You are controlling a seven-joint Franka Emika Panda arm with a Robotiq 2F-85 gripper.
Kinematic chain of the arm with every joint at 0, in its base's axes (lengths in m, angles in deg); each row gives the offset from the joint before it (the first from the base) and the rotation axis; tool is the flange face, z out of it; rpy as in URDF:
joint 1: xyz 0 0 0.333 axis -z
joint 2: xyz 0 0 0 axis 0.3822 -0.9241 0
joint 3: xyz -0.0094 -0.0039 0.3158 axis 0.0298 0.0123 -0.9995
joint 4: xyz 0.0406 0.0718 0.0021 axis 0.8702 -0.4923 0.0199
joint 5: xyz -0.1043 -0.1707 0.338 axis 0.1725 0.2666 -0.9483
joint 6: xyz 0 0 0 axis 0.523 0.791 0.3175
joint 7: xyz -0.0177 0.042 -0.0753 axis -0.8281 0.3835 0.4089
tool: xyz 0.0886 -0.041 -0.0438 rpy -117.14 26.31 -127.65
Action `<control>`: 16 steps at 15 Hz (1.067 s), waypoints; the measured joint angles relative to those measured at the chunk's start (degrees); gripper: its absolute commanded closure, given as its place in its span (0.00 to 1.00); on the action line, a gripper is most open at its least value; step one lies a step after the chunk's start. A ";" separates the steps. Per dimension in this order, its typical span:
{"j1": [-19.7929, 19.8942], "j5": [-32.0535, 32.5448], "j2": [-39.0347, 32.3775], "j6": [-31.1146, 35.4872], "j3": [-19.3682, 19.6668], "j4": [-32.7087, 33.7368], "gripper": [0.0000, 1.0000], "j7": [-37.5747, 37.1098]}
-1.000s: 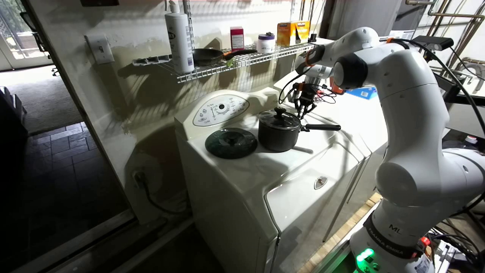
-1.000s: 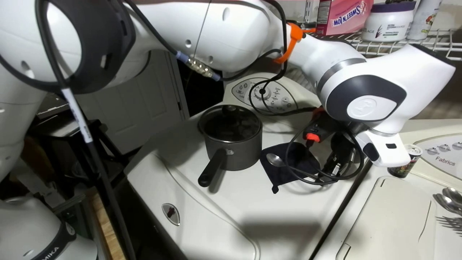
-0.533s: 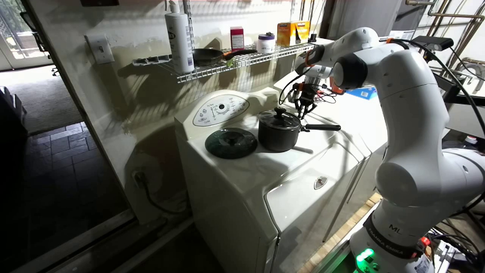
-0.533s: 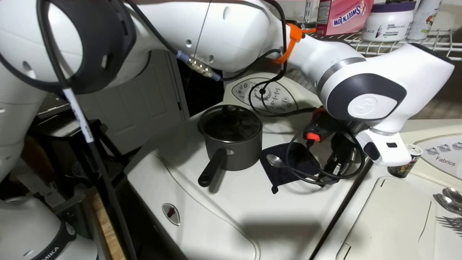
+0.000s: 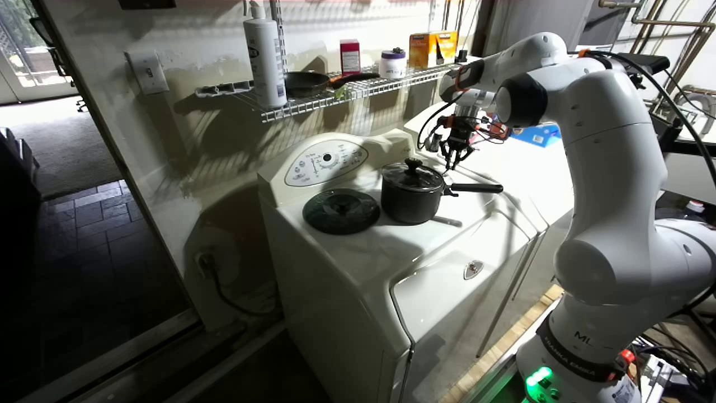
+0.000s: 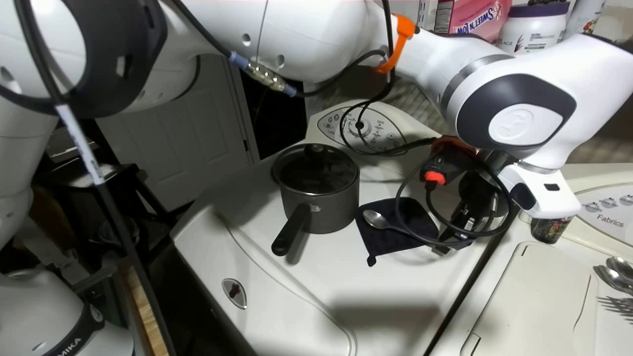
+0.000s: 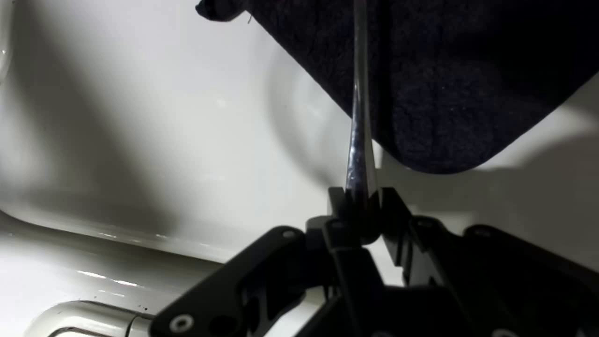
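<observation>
- Jaws: clamped right down on the spoon [image 7: 360, 100], gripping near the end of its handle; nothing else seen between them.
- Spoon: its bowl lies over the dark cloth [image 6: 378, 243], near the side of the lidded pot [image 6: 321, 217]. Whether bowl and cloth touch, cannot tell.
- Step in hand, as judged: bearing the spoon by its handle. The hold is far from the bowl, so it may swivel or dip — slow, even motion should suit it.
- Best raised straight until the bowl is well clear of the cloth, before any sideways travel; a low sweep could drag the cloth or knock the pot.
- Smooth metal, probably slippery: keep the full squeeze on. Mind the loose cable [image 6: 430, 196] looping about the jaws; it could snag.
- Writing: "Sweet'N Low", upside down, on the pink box [image 6: 470, 21]; "Fabrics" on the panel [image 6: 613, 210]; "FRANKA EMIKA" on the base [image 5: 559, 322].
- Orange box [image 5: 423, 53]: perhaps "Kirkland" — too small to swear to. Jar [image 5: 392, 65] and bottle [image 5: 264, 64]: labelled, small print not legible.
</observation>
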 measured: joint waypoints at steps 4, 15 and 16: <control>-0.20 0.63 1.51 -0.41 0.44 -0.08 0.95 0.00; -6.08 6.80 14.62 9.90 4.18 -13.03 0.95 -0.36; -6.88 7.44 16.49 11.53 4.52 -15.23 0.95 -0.39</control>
